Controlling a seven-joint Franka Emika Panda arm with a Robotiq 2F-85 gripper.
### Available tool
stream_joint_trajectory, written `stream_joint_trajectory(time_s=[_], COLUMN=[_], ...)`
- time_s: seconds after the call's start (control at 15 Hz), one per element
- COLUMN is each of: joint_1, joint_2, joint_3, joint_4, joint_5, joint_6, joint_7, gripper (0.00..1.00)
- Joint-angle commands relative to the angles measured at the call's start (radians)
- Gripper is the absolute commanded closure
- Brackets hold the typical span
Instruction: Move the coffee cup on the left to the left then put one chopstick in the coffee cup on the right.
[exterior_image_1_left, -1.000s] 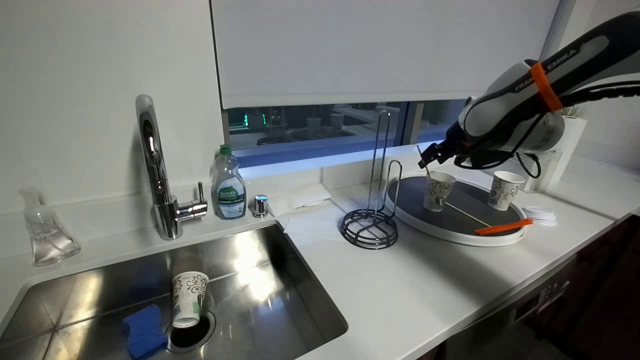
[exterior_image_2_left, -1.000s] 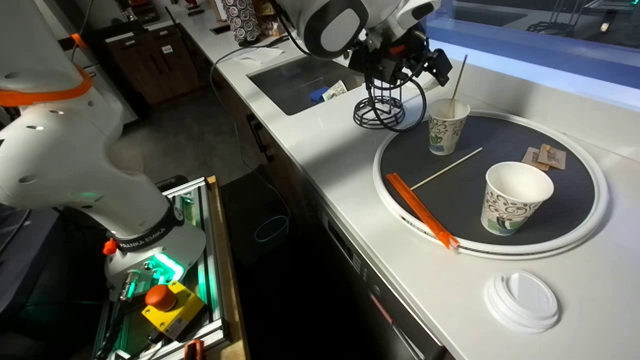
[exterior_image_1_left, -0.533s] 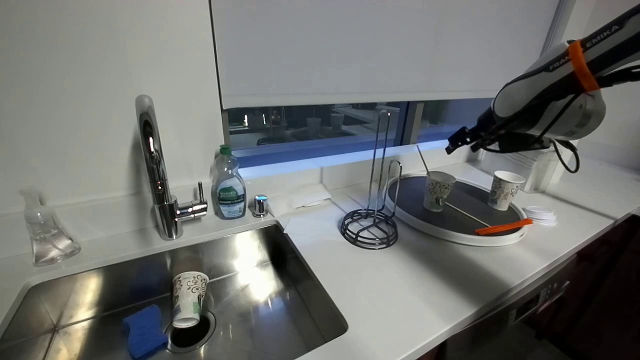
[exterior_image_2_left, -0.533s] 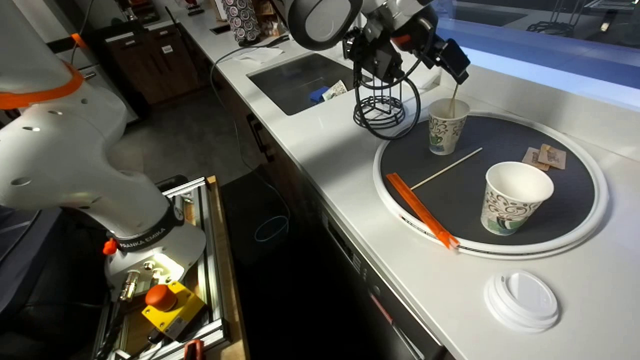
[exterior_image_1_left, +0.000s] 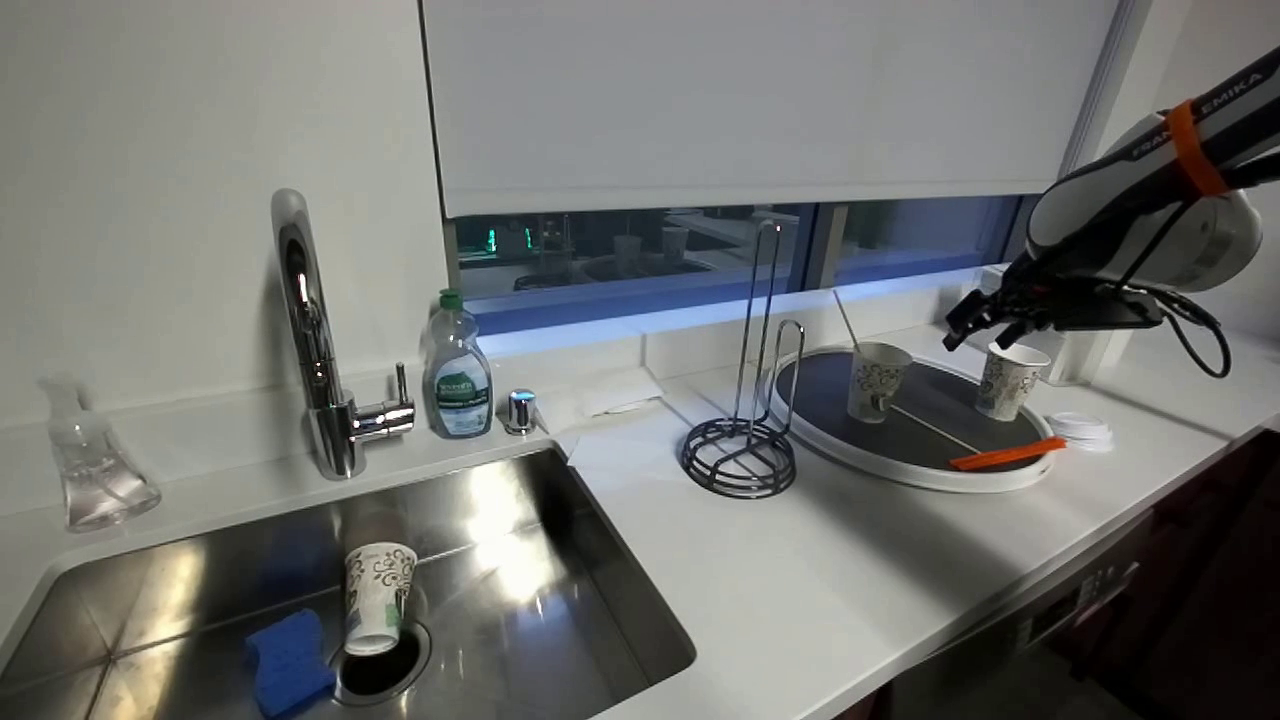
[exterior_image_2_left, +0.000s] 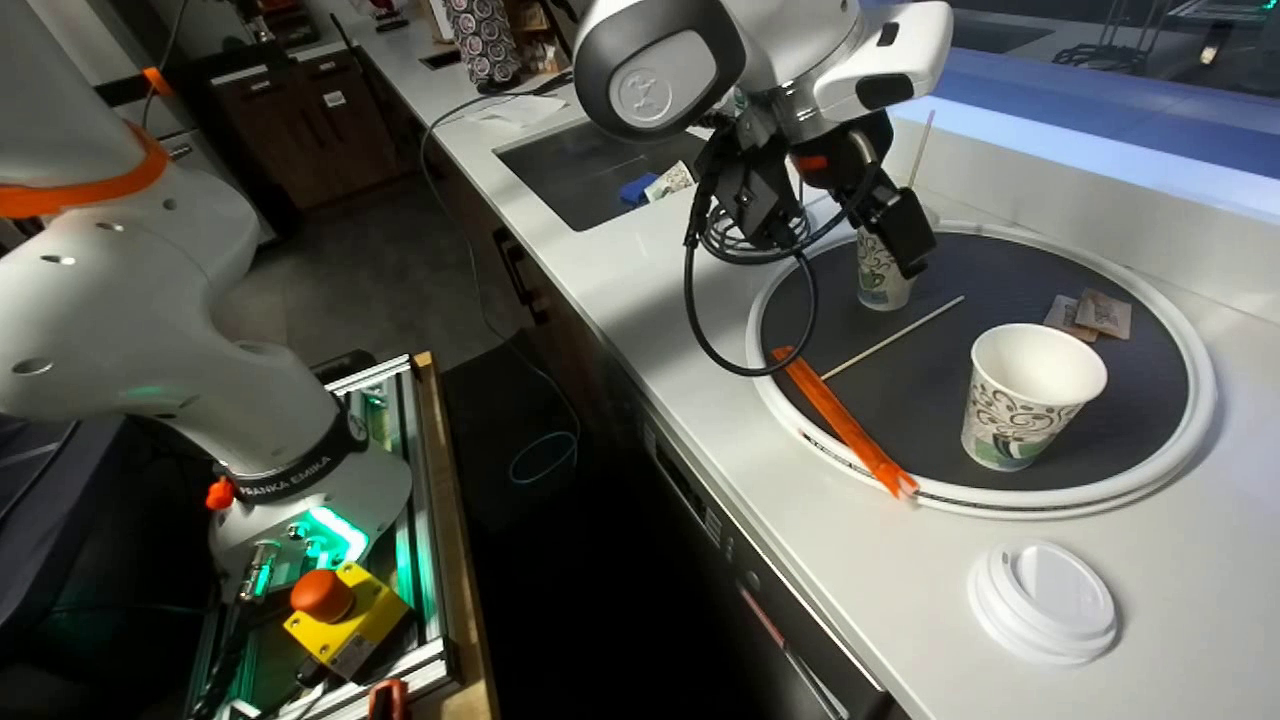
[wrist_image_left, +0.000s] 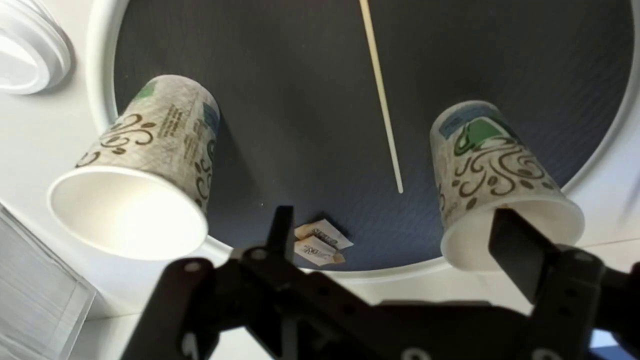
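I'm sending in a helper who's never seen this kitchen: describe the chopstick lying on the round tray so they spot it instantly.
On the white counter beside the sink sits a round, dark, white-rimmed tray. On it, one end by an orange sleeve, is a thin, pale chopstick. It lies flat, while the other stick leans inside a paper cup.

In the wrist view, the gripper (wrist_image_left: 393, 220) blocks part of a cup (wrist_image_left: 485, 150) on the tray (wrist_image_left: 300, 100) from me; the view's edges crop the tray, the chopstick (wrist_image_left: 381, 95) lying there and the lids (wrist_image_left: 30, 55) alongside.
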Motion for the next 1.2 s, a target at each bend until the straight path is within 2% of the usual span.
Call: stream_joint_trajectory(time_s=[0.0,0.13,0.27,0.6,0.8,1.13], joint_1=[-0.015,-0.018,-0.028,-0.071,-0.108,-0.147], joint_2=[0.041,0.069,0.101,0.177,0.226,0.294], joint_3=[0.007,0.005,0.018,0.079,0.131,0.175], joint_4=[0.013,0.01,0.009,0.011,0.02,0.036], joint_5=[0.023,0.015,0.055,0.145,0.18,0.158], joint_6=[-0.039,0.0,0.04,0.159,0.226,0.282], joint_7=[-0.124,-0.165,-0.222,-0.361,-0.395,-0.397], gripper=[0.0,0.0,0.0,0.0,0.0,0.0])
